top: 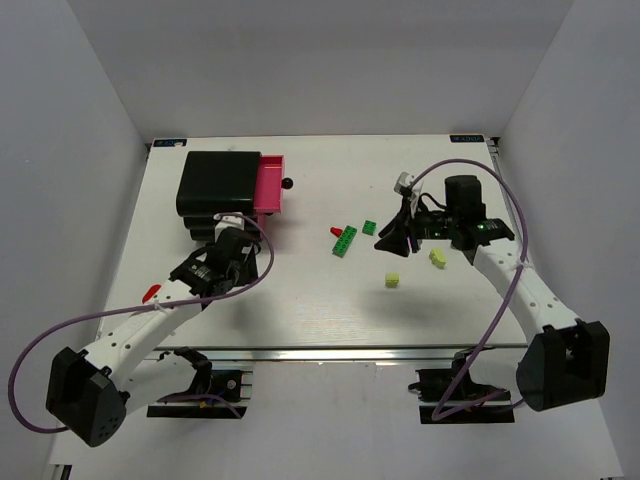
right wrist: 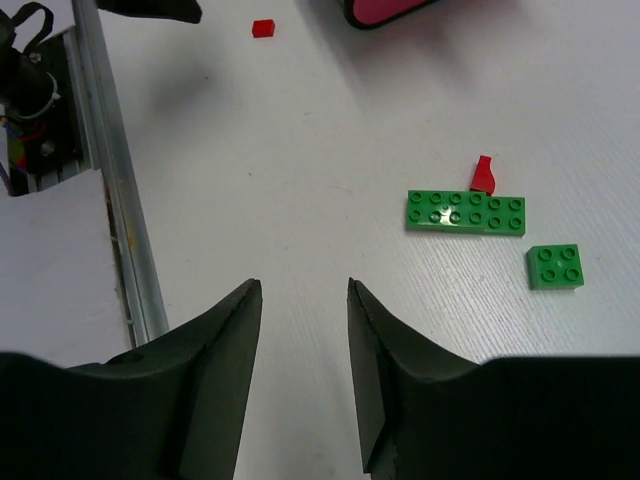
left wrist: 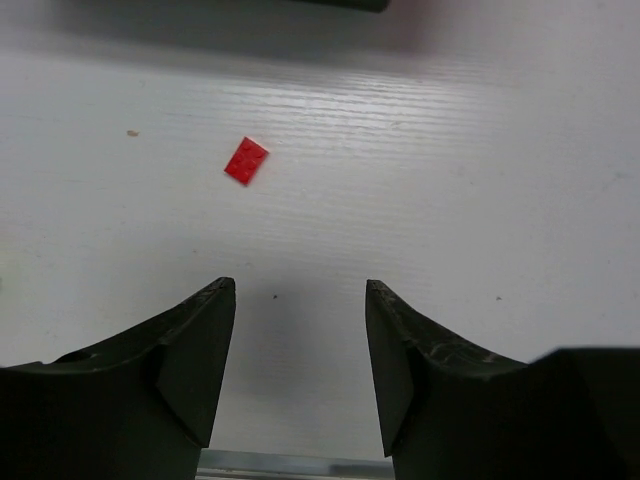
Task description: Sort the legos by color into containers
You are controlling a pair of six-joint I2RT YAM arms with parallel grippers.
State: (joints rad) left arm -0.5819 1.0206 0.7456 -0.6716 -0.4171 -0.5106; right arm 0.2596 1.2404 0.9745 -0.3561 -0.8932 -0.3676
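Observation:
The legos lie mid-table: a long green strip (top: pixel 345 241) (right wrist: pixel 465 211), a small green brick (top: pixel 370 227) (right wrist: pixel 555 266), a red piece (top: pixel 335 231) (right wrist: pixel 484 175) touching the strip's far side, and two pale yellow bricks (top: pixel 393 281) (top: pixel 437 258). Another red brick (left wrist: pixel 246 160) (right wrist: pixel 263 28) lies alone, ahead of my left gripper (left wrist: pixel 300 290) (top: pixel 228 250), which is open and empty in front of the cabinet. My right gripper (right wrist: pixel 303 285) (top: pixel 395 240) is open and empty, just right of the green strip. One pink container (top: pixel 268 185) is pulled out, and I see nothing in it.
The black cabinet (top: pixel 215 185) stands at the back left; its drawer knob (top: pixel 288 184) points right. An aluminium rail (right wrist: pixel 120 210) runs along the table's near edge. White walls close in the table on three sides.

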